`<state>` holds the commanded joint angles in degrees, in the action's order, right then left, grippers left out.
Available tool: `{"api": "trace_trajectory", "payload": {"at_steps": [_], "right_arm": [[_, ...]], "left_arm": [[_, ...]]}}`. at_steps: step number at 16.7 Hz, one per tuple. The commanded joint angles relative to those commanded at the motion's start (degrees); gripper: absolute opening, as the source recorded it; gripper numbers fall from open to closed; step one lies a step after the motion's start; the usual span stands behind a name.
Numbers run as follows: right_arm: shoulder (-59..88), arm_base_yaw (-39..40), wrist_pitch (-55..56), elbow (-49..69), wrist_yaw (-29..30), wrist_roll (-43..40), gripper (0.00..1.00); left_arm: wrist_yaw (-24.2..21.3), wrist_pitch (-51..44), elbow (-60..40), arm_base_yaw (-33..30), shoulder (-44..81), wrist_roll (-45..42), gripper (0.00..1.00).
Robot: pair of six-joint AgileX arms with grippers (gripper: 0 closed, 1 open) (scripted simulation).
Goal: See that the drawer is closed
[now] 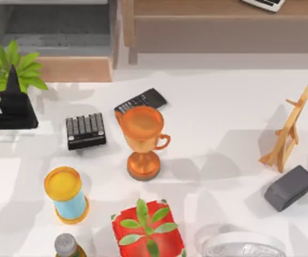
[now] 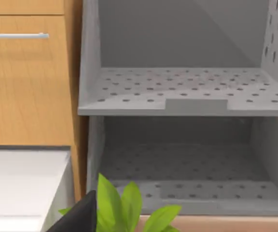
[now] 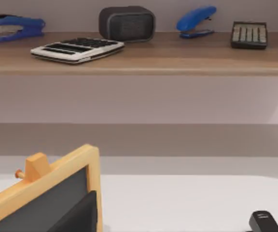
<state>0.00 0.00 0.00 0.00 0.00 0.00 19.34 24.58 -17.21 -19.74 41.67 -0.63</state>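
an open shelf rack stands at the table's (image 1: pixel 223 107) far left, tan base toward the table. the left hand (image 1: pixel 12 80) hovers over the plant (image 1: pixel 7 67) beside it; i cannot tell its grip.

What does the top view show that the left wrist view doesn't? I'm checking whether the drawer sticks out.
Top view alone: the trophy and keypad on the table. Left wrist view alone: the perforated grey shelf above the rack's lower grey shelf, and a wooden cabinet handle. Both: the shelf rack's tan base and the plant.
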Motion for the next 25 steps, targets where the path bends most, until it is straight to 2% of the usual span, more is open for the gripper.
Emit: {"api": "trace_trajectory", "payload": {"at_steps": [5, 10, 13, 15, 18, 25], "right_arm": [[0.0, 0.0, 0.0, 0.0, 0.0, 0.0, 1.0], [0.0, 0.0, 0.0, 0.0, 0.0, 0.0, 1.0], [0.0, 0.0, 0.0, 0.0, 0.0, 0.0, 1.0], [0.0, 0.0, 0.0, 0.0, 0.0, 0.0, 1.0], [0.0, 0.0, 0.0, 0.0, 0.0, 0.0, 1.0], [0.0, 0.0, 0.0, 0.0, 0.0, 0.0, 1.0]], "left_arm": [[4.3, 5.43, -3.81, -4.25, 9.06, -0.14, 1.0], [4.22, 5.35, -3.6, -4.07, 8.94, -0.13, 1.0], [1.82, 7.28, -3.04, -1.19, 11.34, -3.54, 1.0], [-1.73, 10.0, -2.29, 2.69, 14.77, -8.29, 1.0], [-9.39, 15.71, -0.87, 10.53, 22.02, -18.12, 1.0], [-32.87, 34.06, 1.04, 33.31, 43.96, -48.26, 1.0]]}}
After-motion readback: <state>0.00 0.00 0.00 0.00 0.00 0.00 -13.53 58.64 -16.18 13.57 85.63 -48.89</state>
